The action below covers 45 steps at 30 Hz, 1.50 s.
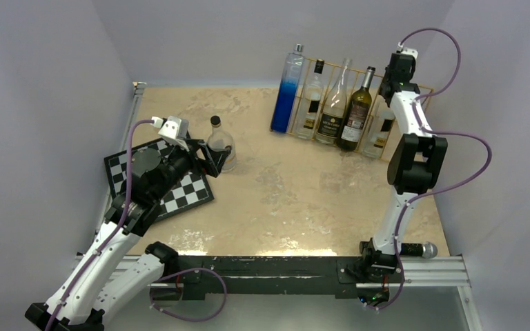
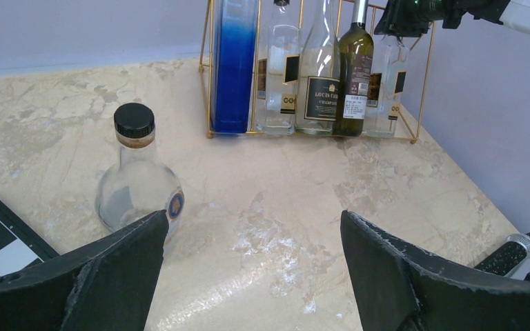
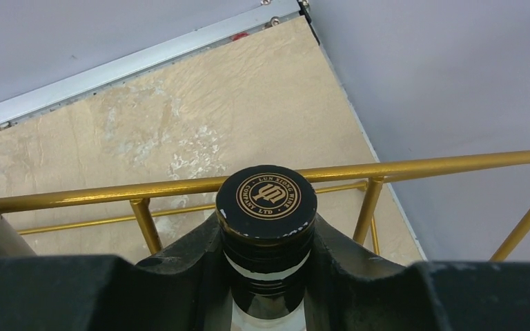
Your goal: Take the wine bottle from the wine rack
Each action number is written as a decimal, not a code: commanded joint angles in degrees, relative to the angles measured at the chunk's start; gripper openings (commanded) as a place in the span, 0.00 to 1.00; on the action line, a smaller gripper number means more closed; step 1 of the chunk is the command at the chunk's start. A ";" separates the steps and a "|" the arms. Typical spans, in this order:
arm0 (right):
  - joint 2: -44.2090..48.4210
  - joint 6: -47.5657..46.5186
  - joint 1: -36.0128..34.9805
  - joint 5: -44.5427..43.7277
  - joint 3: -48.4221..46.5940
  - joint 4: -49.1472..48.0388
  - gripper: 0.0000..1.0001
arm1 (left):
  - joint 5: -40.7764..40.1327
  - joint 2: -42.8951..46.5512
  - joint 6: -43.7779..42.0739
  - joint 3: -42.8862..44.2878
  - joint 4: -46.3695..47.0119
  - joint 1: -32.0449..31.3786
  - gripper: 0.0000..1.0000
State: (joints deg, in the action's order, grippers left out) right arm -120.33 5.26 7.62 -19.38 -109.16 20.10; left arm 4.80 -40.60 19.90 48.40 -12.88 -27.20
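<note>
Gold wine rack [image 3: 421,165], right end effector [image 3: 266,265] overhead clasping wine bottle [image 3: 266,196] neck, left end effector [image 2: 253,222] high, spread.

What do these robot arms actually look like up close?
The left arm and right arm: slim white segments joined by chunky black joints, with a purple cable looping alongside each. The left gripper and right gripper have two wedge-shaped matte black fingers.

Tally: six bottles, one wine rack [image 3: 421,165], one checkerboard [image 1: 193,189], two grippers.
Five stand in the rack: blue bottle [image 1: 284,96], black-label clear bottle [image 1: 310,103], champagne bottle [image 1: 332,114], green bottle [image 1: 355,117], end bottle [image 1: 379,127]. Sixth, round flask [image 1: 221,145], on the table. Left gripper [image 2: 253,221], right gripper [image 3: 266,255]. One black-and-silver handle [image 1: 419,249].
</note>
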 commanded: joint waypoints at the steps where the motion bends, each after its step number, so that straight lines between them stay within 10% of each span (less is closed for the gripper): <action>1: 7.26 -1.96 -0.27 -0.30 1.81 -5.02 0.00 | 0.75 0.24 -0.83 2.10 2.82 -0.39 0.98; 33: 36.41 -6.58 -13.98 -14.76 23.85 -13.49 0.00 | -5.85 1.38 -2.21 0.89 2.41 -0.35 0.97; 45: 51.99 0.29 -25.17 0.42 37.47 -14.45 0.00 | -17.08 6.93 -2.06 -1.14 2.54 -0.40 0.96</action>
State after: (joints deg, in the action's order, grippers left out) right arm -74.06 2.22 -14.09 -25.71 -74.24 13.76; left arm -7.05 -35.14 18.81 47.86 -12.91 -27.20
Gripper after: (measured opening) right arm 0.361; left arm 0.964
